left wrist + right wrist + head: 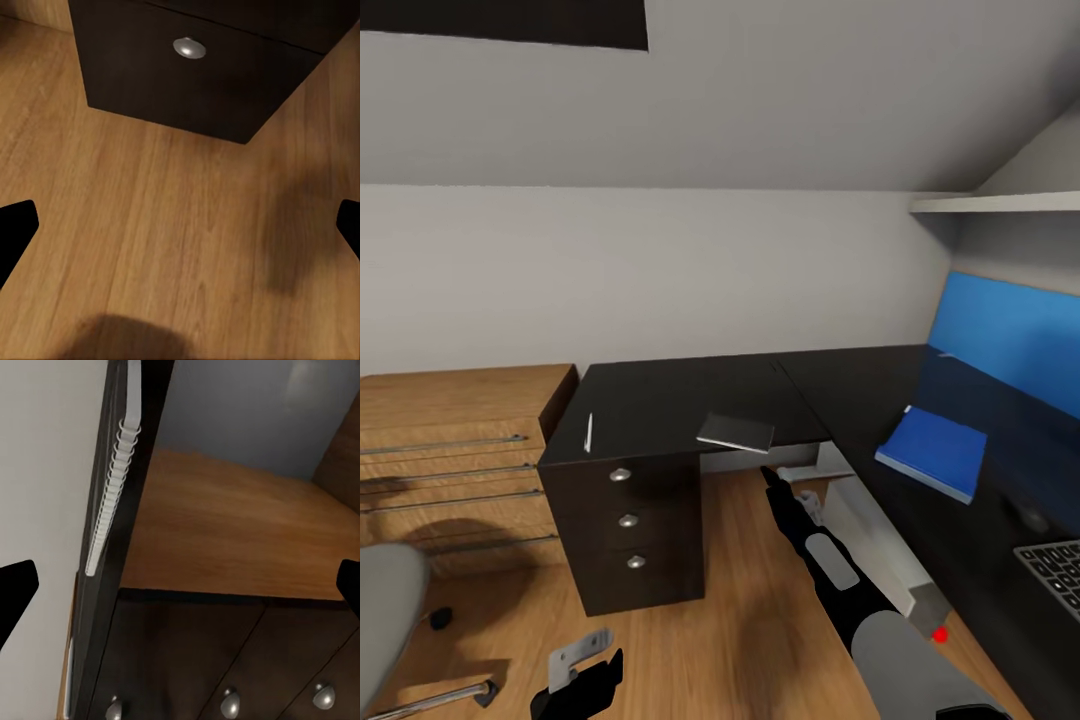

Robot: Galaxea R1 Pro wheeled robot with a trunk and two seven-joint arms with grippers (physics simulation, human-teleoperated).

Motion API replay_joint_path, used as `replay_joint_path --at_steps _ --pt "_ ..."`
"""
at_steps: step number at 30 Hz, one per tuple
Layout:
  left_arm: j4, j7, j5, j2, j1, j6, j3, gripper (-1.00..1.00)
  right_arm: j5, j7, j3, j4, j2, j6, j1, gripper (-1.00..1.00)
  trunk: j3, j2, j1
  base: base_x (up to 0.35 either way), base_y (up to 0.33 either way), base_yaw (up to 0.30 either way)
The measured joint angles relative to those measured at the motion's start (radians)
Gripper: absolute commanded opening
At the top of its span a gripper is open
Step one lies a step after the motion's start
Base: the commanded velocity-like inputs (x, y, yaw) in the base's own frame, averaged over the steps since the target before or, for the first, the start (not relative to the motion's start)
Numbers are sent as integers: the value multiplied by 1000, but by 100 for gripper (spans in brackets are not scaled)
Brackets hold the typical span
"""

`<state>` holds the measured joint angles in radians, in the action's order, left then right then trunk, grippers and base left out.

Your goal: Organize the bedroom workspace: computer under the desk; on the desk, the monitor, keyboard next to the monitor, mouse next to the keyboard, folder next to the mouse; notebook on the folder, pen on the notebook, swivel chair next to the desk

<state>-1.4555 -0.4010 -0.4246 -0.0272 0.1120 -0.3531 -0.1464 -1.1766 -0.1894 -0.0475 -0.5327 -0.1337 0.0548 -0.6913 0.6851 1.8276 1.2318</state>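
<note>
Notebook (736, 432) is seen overhanging the desk (660, 400) edge; right gripper (769, 476) is held just beneath, jaws released; left gripper (582, 684) likewise released.

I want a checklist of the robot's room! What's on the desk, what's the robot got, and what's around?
Surface: desk, glossy black top, blue back panel.
Job's things: notebook at the desk's front edge, overhanging; pen near the left edge; folder on the right wing; keyboard partly in view; computer under the desk; swivel chair at lower left.
Clutter: nothing seen.
Grippers: right tool open, below the notebook, holding nothing; left tool open over the floor.
Cables: nothing seen.
Surroundings: oak chest of drawers, wooden floor, shelf.
</note>
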Motion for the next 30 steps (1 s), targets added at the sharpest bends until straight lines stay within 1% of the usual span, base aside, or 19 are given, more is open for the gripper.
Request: replay_joint_path --at_steps 8,14,21,30 --pt "0 -5 0 0 0 1 0 100 0 0 -1 0 0 -2 0 100 0 0 0 226 0 0" --pt "0 -2 0 0 0 -1 0 100 0 0 -1 0 0 -3 0 100 0 0 0 83 0 0" --pt "0 -3 1 -1 0 1 -1 100 0 0 -2 0 0 -3 0 100 0 0 0 206 0 0" --pt "0 -1 0 -1 0 -1 -1 100 0 0 -2 0 0 -3 0 100 0 0 0 51 0 0"
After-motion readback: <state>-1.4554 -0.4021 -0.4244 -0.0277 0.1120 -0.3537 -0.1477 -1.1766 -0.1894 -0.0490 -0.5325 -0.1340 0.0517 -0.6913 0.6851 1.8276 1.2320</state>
